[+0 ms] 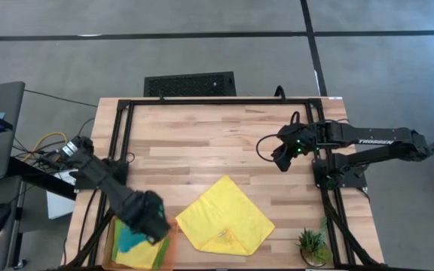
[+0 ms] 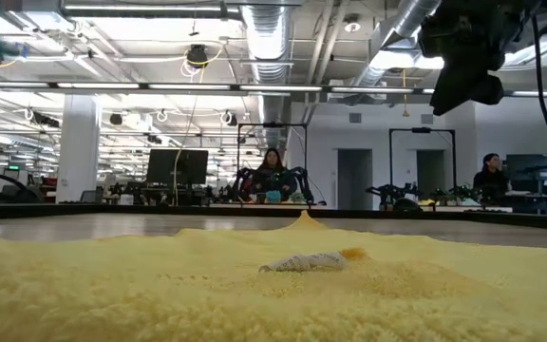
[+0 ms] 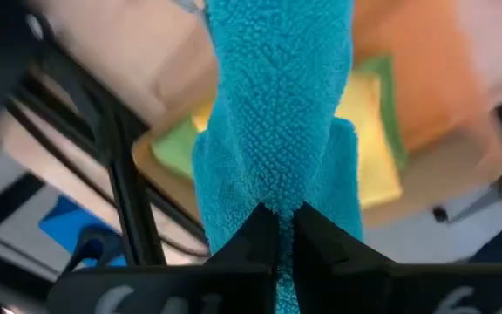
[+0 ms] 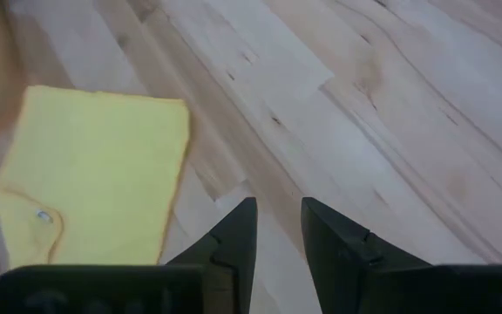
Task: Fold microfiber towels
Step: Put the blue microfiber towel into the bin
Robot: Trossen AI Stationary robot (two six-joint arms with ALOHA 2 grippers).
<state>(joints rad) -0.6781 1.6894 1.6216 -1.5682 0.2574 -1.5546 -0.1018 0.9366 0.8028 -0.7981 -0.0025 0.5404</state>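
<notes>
My left gripper [image 1: 154, 220] is at the table's near left corner, above the orange tray [image 1: 111, 239], and is shut on the teal towel [image 3: 277, 105]. Under it a yellow towel [image 3: 375, 131] lies on a lime green one [image 3: 171, 148] in the tray. A second yellow towel [image 1: 224, 218], folded, lies flat on the table near the front edge; it also shows in the right wrist view [image 4: 94, 166] and fills the low view's foreground [image 2: 254, 285]. My right gripper [image 1: 281, 159] is open and empty, raised above the table's right half. My left gripper pinches a bunched-up part of the teal towel [image 3: 279, 202] between its two fingers, from above. The towel hangs below the fingers in a narrow gathered strip over the tray. I cannot tell whether its lower end [image 1: 130, 239] rests on the yellow towel.
A small potted plant [image 1: 313, 245] stands at the near right corner. A black frame rail [image 1: 119, 143] runs along the table's edges. Bare wood [image 1: 202, 143] lies between the folded yellow towel and the far edge. People sit at desks in the room behind [image 2: 272, 171].
</notes>
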